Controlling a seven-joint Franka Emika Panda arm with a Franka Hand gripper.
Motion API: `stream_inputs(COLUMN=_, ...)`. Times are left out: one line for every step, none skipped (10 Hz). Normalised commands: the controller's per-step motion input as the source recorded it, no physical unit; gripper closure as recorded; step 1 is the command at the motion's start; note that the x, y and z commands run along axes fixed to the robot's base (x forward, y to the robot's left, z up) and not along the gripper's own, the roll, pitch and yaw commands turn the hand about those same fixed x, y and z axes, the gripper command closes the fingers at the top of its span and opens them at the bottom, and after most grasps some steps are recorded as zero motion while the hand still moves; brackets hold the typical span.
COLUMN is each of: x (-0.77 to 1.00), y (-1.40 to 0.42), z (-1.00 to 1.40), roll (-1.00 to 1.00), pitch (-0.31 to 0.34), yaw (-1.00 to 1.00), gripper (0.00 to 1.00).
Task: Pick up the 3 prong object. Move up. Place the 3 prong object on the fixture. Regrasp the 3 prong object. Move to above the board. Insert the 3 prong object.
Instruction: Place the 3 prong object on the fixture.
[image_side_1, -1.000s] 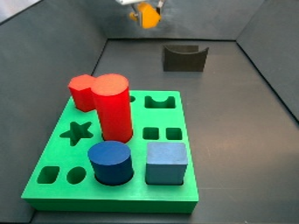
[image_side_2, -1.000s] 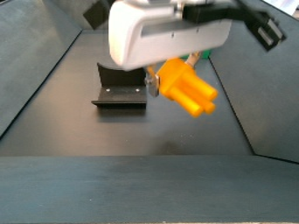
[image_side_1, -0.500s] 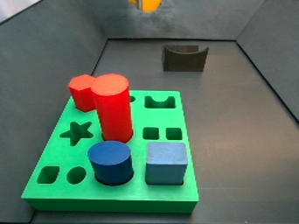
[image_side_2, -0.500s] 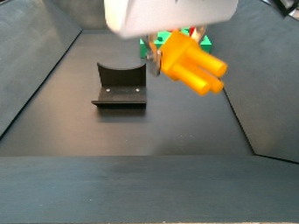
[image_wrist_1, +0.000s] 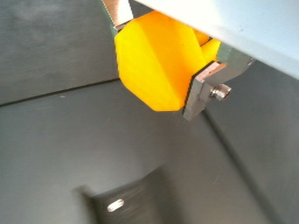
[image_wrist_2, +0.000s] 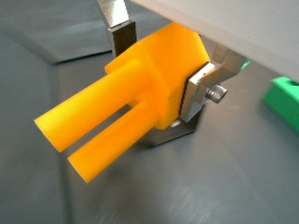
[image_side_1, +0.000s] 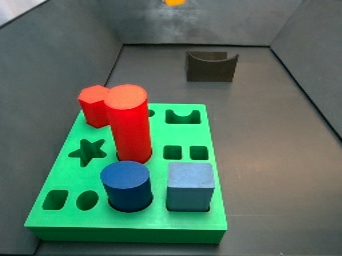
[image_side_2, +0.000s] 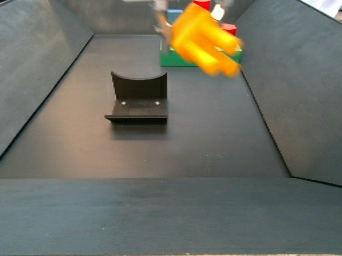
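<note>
The claw (image_wrist_2: 163, 66) is clamped on the 3 prong object (image_wrist_2: 128, 101), whose orange body is pinched between the two silver fingers (image_wrist_2: 201, 89), as shown in both wrist views. Two prongs are seen in a wrist view (image_wrist_2: 100, 127); they run side by side, and the long axis of the object slopes down away from the claw. The prongs are hidden in a wrist view (image_wrist_1: 158, 61), where only the blunt orange body is visible, with the fixture (image_wrist_1: 128, 206) below it on the dark table (image_wrist_1: 52, 140). In a side view (image_side_2: 203, 40) the object is blurred, high at the upper centre, above and right of the fixture (image_side_2: 138, 98). In a side view (image_side_1: 174, 3) only an orange sliver is visible at the top edge, well apart from the green board (image_side_1: 80, 205).
</note>
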Motion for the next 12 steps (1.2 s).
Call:
stream_inputs(x=1.00, y=-0.84, z=-0.03, roll=-0.14, pitch=0.167, yaw=-1.00, gripper=1.00)
stream_inputs(x=1.00, y=-0.67, z=-0.02, roll=-0.13, pitch=0.214, yaw=-1.00, gripper=1.00)
stream_inputs(x=1.00, y=-0.53, z=-0.02, roll=-0.12, pitch=0.246, yaw=-0.91, gripper=1.00)
stream_inputs(x=1.00, y=-0.44, z=-0.02, roll=-0.08, pitch=0.219, yaw=-0.67, gripper=1.00)
stream_inputs(x=1.00, y=-0.35, z=-0.01, roll=-0.04, pitch=0.186, yaw=-0.45, gripper=1.00)
stream_inputs(x=1.00, y=-0.28, z=-0.02, roll=-0.01, pitch=0.162, yaw=-0.29, gripper=1.00)
stream_inputs(x=1.00, y=-0.21, z=-0.01, roll=0.01, pitch=0.144, yaw=-0.16, gripper=1.00)
stream_inputs(x=1.00, y=-0.16, z=-0.01, roll=0.02, pitch=0.141, yaw=-0.11, gripper=1.00)
stream_inputs(x=1.00, y=-0.12, z=-0.01, roll=0.03, pitch=0.147, yaw=-0.07, gripper=1.00)
stream_inputs(x=1.00, y=-0.08, z=-0.01, roll=0.05, pitch=0.155, yaw=-0.04, gripper=1.00)
stream_inputs(x=0.99, y=-0.06, z=-0.01, roll=0.06, pitch=0.159, yaw=-0.03, gripper=1.00)
stream_inputs(x=0.96, y=-0.04, z=-0.01, roll=0.07, pitch=0.166, yaw=-0.02, gripper=1.00)
